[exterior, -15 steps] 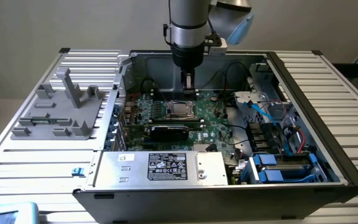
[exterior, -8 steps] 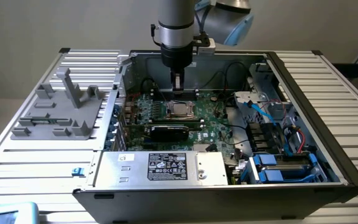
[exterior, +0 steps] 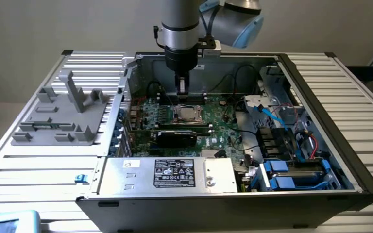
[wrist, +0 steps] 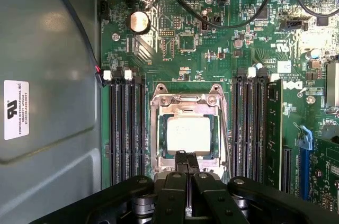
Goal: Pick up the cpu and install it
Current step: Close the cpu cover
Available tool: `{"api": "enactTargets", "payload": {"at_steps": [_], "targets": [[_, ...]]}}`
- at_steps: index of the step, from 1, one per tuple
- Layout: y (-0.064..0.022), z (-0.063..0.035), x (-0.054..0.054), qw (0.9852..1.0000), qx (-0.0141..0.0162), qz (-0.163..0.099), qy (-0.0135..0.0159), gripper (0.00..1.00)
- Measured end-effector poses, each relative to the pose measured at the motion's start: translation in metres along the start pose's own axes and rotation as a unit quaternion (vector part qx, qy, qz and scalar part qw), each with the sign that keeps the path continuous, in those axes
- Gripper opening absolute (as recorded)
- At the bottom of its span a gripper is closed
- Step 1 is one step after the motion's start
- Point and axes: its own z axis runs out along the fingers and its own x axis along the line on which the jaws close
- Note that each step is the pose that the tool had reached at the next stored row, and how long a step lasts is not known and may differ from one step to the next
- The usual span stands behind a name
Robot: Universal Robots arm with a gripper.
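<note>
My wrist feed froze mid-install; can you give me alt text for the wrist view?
The cpu lies flat inside the metal socket frame, flanked by memory slots on the green motherboard. The shut gripper hovers over the cpu's edge, holding nothing.

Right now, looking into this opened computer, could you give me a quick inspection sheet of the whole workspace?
Surface: slatted metal table carrying an open computer case.
Job's things: cpu lies flat in the motherboard socket, with the metal frame around it.
Clutter: grey plastic fixture on the table at the exterior view's left; black card beside the socket.
Grippers: gripper shut, holding nothing, poised over the cpu's edge.
Cables: black cables loop over the board; blue cable inside the case.
Surroundings: plain wall; no person seen.
</note>
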Motion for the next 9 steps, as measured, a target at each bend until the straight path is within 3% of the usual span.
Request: {"api": "enactTargets", "payload": {"at_steps": [3,6,9], "targets": [[-0.0013,0.0003,-0.0001,1.0000,0.0009,0.000,0.0000,0.11],[-0.0023,0.0008,-0.0001,1.0000,0.0082,0.000,-0.0002,0.11],[-0.0026,0.0030,-0.0003,1.0000,0.0091,0.001,-0.0002,0.11]]}}
